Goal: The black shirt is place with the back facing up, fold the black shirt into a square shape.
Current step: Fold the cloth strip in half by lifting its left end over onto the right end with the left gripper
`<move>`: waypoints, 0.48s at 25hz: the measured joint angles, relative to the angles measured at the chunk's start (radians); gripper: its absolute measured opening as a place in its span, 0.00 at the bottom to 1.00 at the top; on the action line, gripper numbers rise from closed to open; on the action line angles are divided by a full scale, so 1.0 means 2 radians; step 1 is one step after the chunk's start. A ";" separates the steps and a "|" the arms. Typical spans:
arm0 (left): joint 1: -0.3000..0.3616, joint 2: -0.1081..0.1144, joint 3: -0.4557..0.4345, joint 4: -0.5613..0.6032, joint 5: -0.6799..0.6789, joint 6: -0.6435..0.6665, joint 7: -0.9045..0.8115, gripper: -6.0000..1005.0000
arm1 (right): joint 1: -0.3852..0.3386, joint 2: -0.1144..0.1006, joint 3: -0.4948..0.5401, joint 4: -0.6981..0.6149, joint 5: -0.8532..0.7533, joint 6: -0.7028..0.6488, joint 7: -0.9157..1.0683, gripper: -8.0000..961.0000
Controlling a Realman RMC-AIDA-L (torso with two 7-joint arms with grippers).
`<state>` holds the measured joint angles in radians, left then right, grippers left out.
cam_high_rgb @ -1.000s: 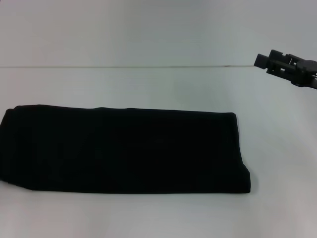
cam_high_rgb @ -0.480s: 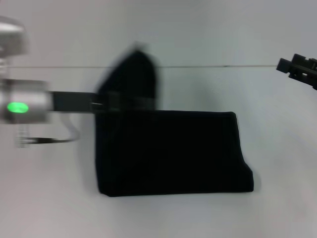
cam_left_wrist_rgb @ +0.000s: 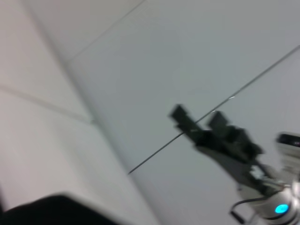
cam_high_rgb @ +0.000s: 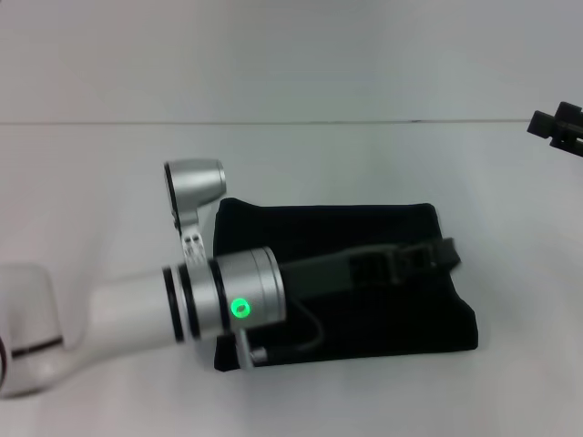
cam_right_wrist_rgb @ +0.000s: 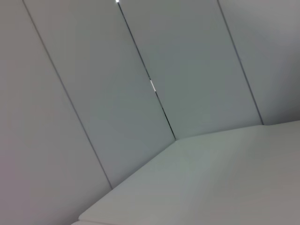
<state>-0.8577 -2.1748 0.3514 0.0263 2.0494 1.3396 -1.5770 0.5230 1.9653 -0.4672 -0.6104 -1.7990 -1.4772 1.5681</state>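
The left arm reaches low across the black shirt (cam_high_rgb: 364, 232), its left hand (cam_high_rgb: 435, 255) at the shirt's right edge; its grip cannot be told, dark against dark cloth. The shirt lies folded, wider than deep, on the white tabletop (cam_high_rgb: 109, 173). The right hand (cam_left_wrist_rgb: 199, 123) hovers well right of the shirt, fingers spread apart.

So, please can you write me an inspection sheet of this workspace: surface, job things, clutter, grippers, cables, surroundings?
Surface: white table, plain.
Job's things: black shirt folded to an oblong block; whether the left gripper holds it cannot be told.
Clutter: nothing seen.
Grippers: left gripper reaches across the shirt to its right edge; right gripper is raised at the right margin, apart from the shirt, fingers open in the left wrist view.
Cables: thin cable looping by the left wrist.
Surroundings: pale panelled wall.
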 joint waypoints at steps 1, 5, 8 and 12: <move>0.000 0.000 -0.008 -0.021 -0.005 0.000 0.028 0.26 | 0.000 -0.001 -0.001 0.000 0.000 -0.002 0.000 0.87; -0.004 -0.001 -0.021 -0.054 -0.006 0.013 0.065 0.27 | 0.001 -0.004 -0.003 0.002 -0.002 -0.005 0.009 0.87; -0.007 -0.001 -0.021 -0.059 -0.004 0.045 0.068 0.28 | -0.001 -0.007 -0.005 0.002 -0.005 -0.008 0.030 0.87; 0.003 0.003 -0.005 -0.027 -0.001 0.122 0.067 0.42 | 0.000 -0.015 -0.006 0.002 -0.033 -0.017 0.084 0.87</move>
<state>-0.8510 -2.1698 0.3422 -0.0278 2.0474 1.5828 -1.4421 0.5232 1.9360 -0.4792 -0.6070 -1.8656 -1.5114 1.7362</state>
